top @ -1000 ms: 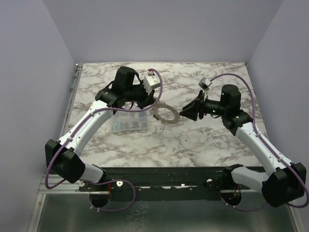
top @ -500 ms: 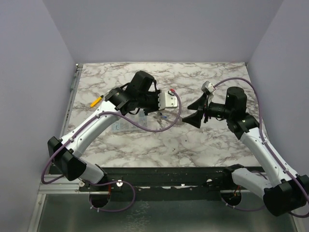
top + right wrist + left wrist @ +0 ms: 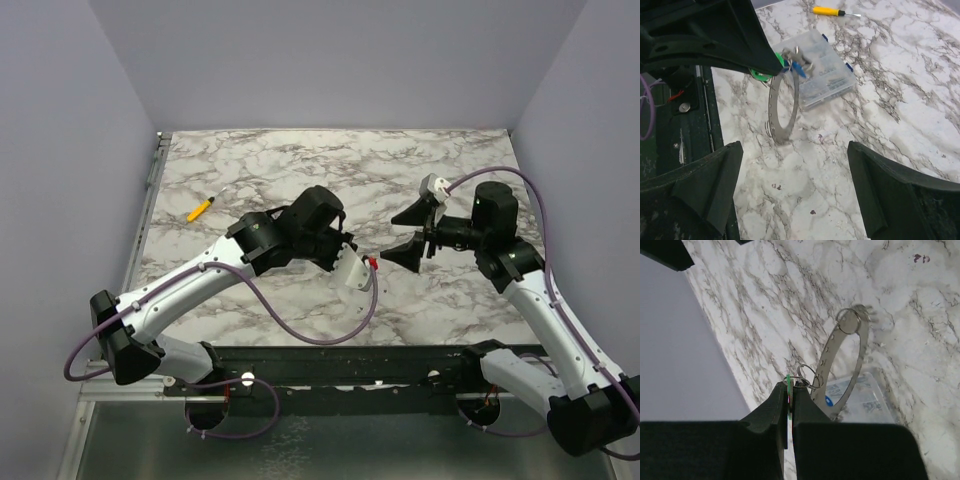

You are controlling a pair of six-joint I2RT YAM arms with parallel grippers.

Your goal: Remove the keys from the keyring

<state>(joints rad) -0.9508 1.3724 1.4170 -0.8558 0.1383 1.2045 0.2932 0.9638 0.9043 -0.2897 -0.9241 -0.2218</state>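
Above the marble table [image 3: 450, 160], the left gripper [image 3: 790, 390] is clamped on the green-headed key [image 3: 759, 75], from which the keyring [image 3: 781, 136] hangs with the other keys [image 3: 799, 69]. The right gripper [image 3: 388, 241] is held opposite, jaws spread wide. Separation is judged in hand; next, the ring must be seized.

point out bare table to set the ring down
Bare table runs along the far edge, from the screwdriver to the right corner, and between the right gripper and the near edge. Crowded: the middle, where the left gripper pinches a key, the ring hanging by the box.
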